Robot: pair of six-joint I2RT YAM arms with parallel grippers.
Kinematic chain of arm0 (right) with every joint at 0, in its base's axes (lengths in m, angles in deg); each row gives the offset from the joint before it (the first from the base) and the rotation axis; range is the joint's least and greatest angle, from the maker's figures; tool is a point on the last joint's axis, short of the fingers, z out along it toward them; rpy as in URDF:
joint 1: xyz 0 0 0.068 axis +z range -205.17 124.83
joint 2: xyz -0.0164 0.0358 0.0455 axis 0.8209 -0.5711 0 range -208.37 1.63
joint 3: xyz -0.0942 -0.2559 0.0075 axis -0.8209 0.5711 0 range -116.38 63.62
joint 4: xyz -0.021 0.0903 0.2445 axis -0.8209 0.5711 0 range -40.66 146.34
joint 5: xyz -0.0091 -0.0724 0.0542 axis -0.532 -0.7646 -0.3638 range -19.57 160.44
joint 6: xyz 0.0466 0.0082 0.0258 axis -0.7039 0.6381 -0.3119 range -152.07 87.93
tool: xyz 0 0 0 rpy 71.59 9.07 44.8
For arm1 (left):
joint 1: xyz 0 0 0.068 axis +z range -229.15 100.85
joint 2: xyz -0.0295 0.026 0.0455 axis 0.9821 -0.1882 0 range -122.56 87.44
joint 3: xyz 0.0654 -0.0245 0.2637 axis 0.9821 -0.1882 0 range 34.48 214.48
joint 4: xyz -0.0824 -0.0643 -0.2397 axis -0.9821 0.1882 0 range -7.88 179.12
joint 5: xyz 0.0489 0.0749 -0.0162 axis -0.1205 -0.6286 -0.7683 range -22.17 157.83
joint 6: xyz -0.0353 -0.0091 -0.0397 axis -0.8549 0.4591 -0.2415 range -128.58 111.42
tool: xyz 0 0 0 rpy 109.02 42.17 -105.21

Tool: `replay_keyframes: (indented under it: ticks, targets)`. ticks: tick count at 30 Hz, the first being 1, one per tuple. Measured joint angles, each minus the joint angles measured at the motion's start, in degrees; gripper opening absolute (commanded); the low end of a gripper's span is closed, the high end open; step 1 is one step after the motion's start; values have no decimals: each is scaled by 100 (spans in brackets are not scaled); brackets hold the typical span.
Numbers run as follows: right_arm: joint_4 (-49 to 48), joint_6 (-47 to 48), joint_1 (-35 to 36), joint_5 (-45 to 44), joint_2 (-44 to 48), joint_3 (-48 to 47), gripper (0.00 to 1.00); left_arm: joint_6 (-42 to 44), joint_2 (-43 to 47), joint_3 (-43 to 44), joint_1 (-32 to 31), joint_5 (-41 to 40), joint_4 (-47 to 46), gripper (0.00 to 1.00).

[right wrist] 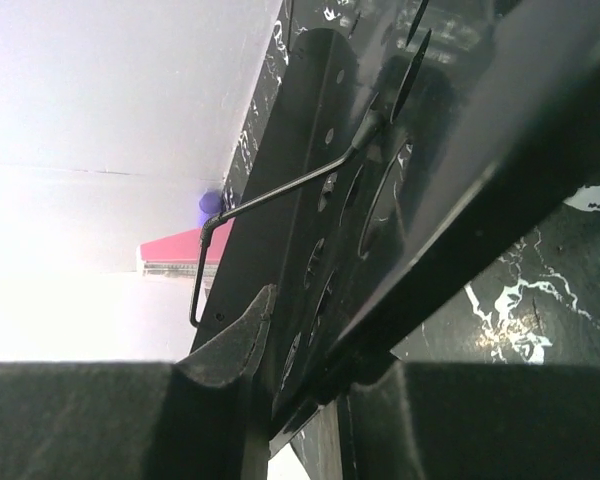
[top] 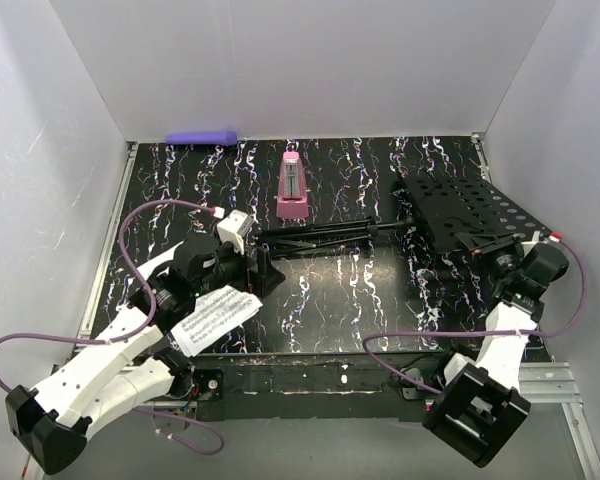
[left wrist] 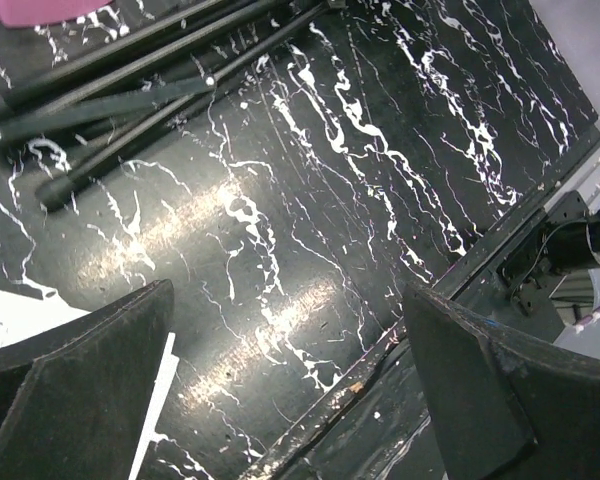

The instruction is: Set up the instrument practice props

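While the music stand point(top: 380, 228) lies flat on its side across the desk point(top: 360, 290), the step in hand is getting it upright.

- Right pincer point(top: 498, 250): clamped on the near lip of the stand's perforated panel point(top: 470, 205), at the desk's right side. The wrist view shows that lip wedged between my fingers.
- Left pincer point(left wrist: 288, 300): spread wide and gripping nothing, over bare desk just beside the folded legs point(top: 310, 236).

Next move, as I judge it: lift the panel end with the right while the left closes on the legs or post. That would steady them and let the tripod be spread. The grip is on a thin edge, so the lift should be slow, since the stand could pivot or slip. The swing should also stay away from the metronome point(top: 292, 188), which stands upright just behind the post.

Count:
- music stand: one
- metronome: one, pink
- sheet music point(top: 215, 315): one printed page plainly seen, resting against my left arm. A second may sit under it; I cannot tell.
- purple cylinder point(top: 202, 137): one, at the back wall, not wanted
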Motion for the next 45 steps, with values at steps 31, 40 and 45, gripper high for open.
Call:
replay_keyframes:
  ticks: [31, 40, 45]
  targets:
    - [4223, 2586, 935, -9, 120, -3432, 1, 2629, -5807, 3930, 278, 2986, 133, 77]
    - [4317, 2702, 966, -63, 118, -3436, 1, 2782, -5998, 3967, 498, 3556, 251, 61]
    - [4315, 2702, 966, -66, 116, -3436, 1, 2916, -6306, 3967, 483, 3689, 420, 55]
